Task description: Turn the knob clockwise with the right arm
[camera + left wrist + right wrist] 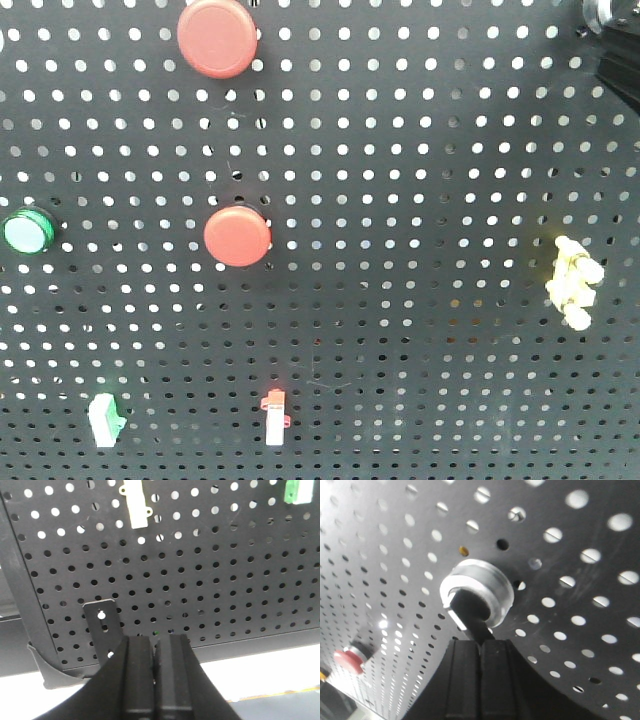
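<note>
The right gripper (pixel 479 680), fingers closed together, meets the black tab of the silver-ringed knob (pixel 477 592) from its six o'clock on the pegboard (pixel 570 645); grip unclear, and the clockwise turn seems yet to come.

The left gripper (pixel 155 647) is matte black. Its two flat, blocky fingers (pixel 137 665) lie side by side with only a thin dark seam between them, and their outer edges flare in a smooth curve into a broad base. The right gripper (pixel 480 647) has the same build, black and faintly glossy, with a shallow step low on each finger. In the front-facing view the right arm (pixel 618 62) shows only as a black angular piece under a small greyish round fitting.
</note>
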